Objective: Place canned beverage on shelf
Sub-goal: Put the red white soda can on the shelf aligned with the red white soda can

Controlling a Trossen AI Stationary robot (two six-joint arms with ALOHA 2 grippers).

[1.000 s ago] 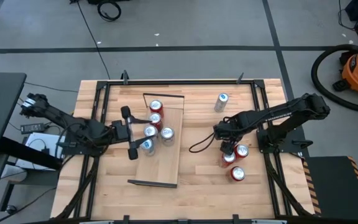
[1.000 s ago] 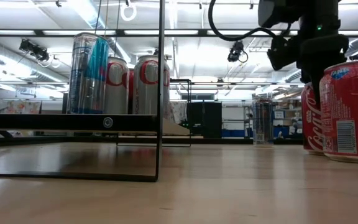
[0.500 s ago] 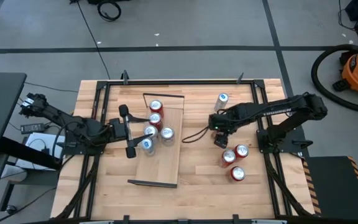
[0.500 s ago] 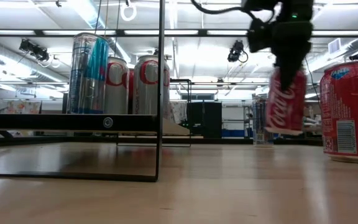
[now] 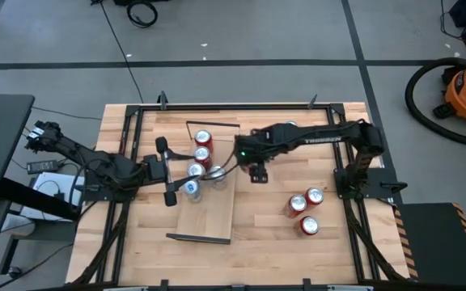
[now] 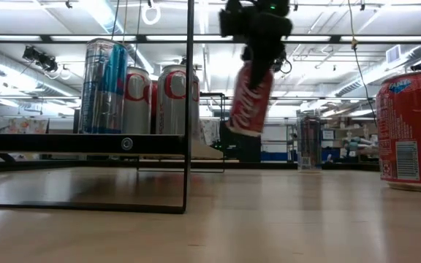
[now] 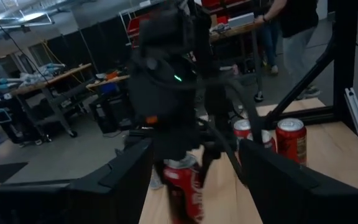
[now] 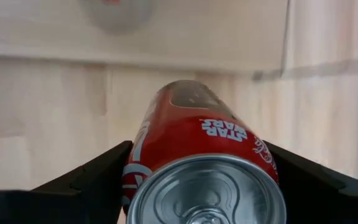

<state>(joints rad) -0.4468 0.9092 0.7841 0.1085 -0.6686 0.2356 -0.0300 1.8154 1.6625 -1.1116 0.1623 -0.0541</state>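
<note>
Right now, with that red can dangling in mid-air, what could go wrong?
The red can hangs tilted in the right pincer, so it might slip out or land crooked. The shelf already holds several cans near where it is heading; one bump could topple them. The left pincer waits open beside those cans, so the arms might touch.

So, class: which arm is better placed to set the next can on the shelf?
The right. Its gripper already holds a red can in the air, just beside the shelf. The left gripper hangs open and empty over the shelf's other side.
</note>
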